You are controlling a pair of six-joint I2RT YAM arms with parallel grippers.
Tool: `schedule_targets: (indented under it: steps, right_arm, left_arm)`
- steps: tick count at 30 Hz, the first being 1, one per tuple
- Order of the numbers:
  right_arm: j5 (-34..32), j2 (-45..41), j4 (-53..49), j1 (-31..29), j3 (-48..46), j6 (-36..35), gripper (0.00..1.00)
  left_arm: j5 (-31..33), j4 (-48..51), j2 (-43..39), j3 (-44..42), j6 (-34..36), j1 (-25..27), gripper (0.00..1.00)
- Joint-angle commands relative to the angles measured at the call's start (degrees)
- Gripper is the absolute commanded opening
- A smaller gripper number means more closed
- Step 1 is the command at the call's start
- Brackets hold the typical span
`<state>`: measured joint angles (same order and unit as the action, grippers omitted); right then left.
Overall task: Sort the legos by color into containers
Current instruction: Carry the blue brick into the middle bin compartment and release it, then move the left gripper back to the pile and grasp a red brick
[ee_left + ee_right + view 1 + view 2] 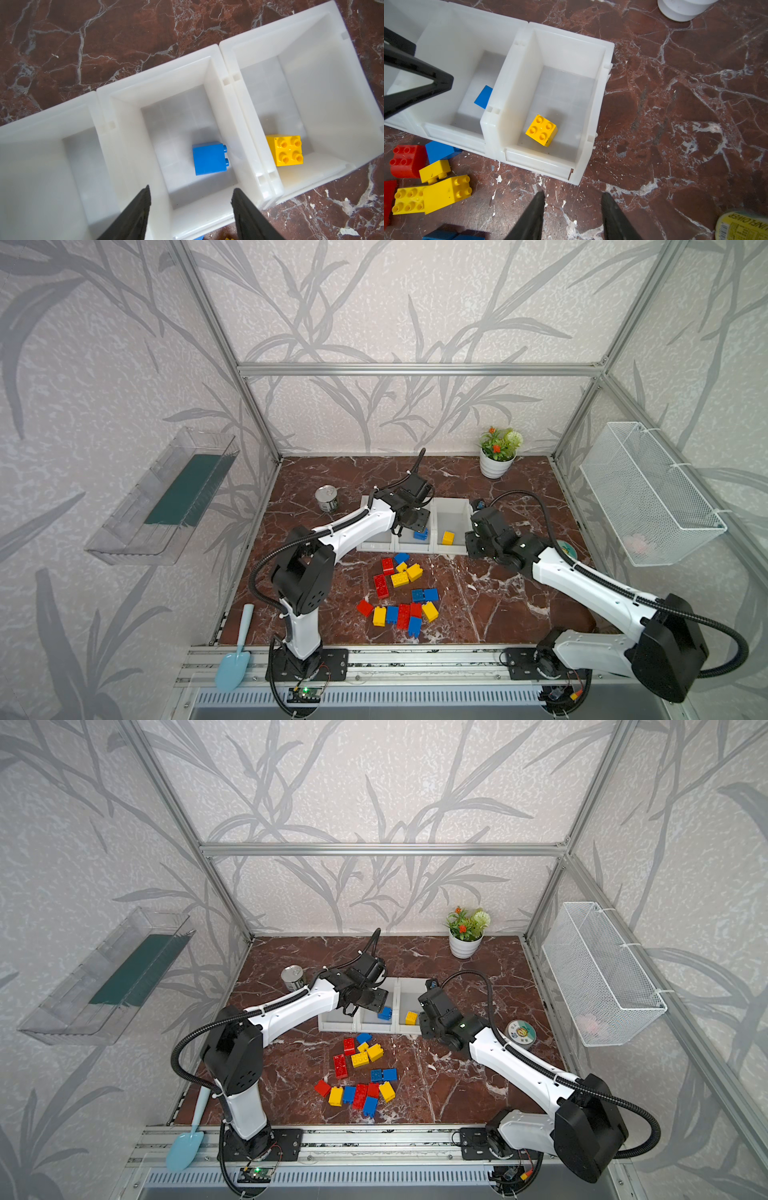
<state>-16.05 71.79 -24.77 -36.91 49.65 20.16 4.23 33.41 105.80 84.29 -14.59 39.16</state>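
Blue brick point(209, 159) is in the middle bin point(158, 73), lying on its side. It is squarish, and its studs face sideways toward the wall shared with the right bin point(453, 510). Yellow brick point(287, 150) is in that right bin toward the near end, a square four-stud block with its studs up.

The bins are white, slightly translucent smooth plastic, rectangular and open-topped, joined in a row. Each has its long axis near to far and a lower near lip.

Loose bricks point(399, 593) are scattered on the table point(498, 593) near of the bins. They are glossy red, blue and yellow, both square and oblong. One oblong red brick point(381, 585) lies studs up with its long axis roughly near to far. The table is a red-brown marble pattern with white veins.

My left pincer point(191, 187) is spread with nothing between its black fingers. It points down over the middle bin's near end, well above the blue brick. My left arm reaches far and to the right, with the white forearm crossing over the left bin.

My right pincer point(573, 194) is parted with nothing held. It hangs over bare table just near of the right bin's near right corner. My right arm stretches far and to the left, wrist bent down.
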Motion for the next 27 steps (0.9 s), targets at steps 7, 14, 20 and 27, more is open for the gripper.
schedule_targets:
  steps: [7, 14, 20, 27]
  right_arm:
    - [-0.1, -1.9, -1.4, 0.1, 0.8, 0.7, 0.46]
    - [1.7, -2.3, 1.0, 0.1, -0.9, 1.0, 0.46]
    - [3.5, -1.1, 3.1, 0.0, -1.5, -0.1, 0.46]
    - [5.1, -0.1, 7.6, 0.0, -3.0, -0.6, 0.46]
  left_arm:
    - [-0.5, 1.9, -3.5, -0.1, -0.2, -0.3, 0.67]
    - [0.5, 8.2, -9.3, -2.5, -1.7, -0.3, 0.67]
    - [4.0, 12.1, -18.1, -9.2, -5.1, -0.3, 0.67]
    - [2.0, 16.3, -27.0, -19.3, -13.4, -0.3, 0.67]
